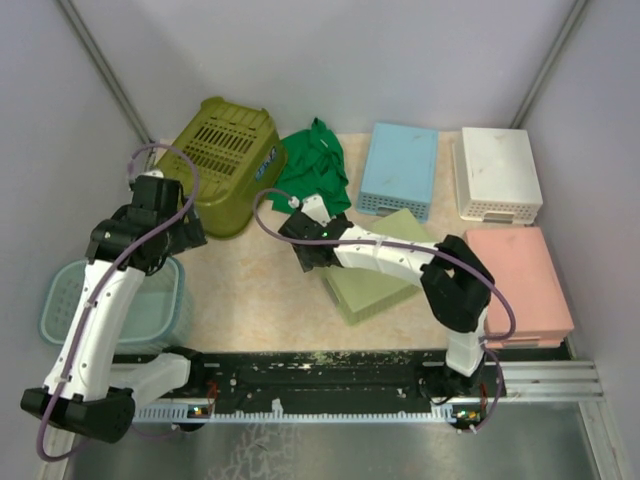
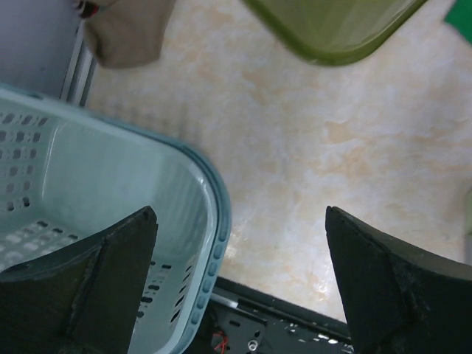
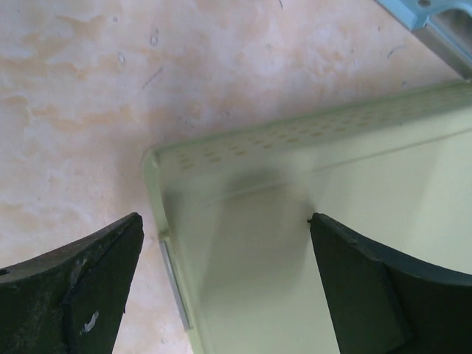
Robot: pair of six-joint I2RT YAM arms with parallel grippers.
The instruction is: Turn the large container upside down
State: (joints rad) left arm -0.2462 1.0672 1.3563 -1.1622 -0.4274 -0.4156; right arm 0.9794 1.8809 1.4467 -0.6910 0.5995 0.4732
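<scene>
**Q:** Where is the large olive-green slatted plastic basket [image 1: 228, 165]?

**A:** Base up, just ahead of the left gripper [image 2: 240, 221], spread wide, empty. The right gripper [image 3: 225, 221], equally wide and empty, hovers above a pale-green plastic box [image 1: 372, 288].

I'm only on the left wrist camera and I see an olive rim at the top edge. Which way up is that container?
Observer: The olive basket shows its slatted base to the top camera and sits tilted.
Operator: Where is the right arm?
Observer: The right gripper hovers over a corner of the light green bin, jaws open and empty.
Operator: Anything beside the olive one?
Observer: A green cloth lies between it and the blue bin.
</scene>
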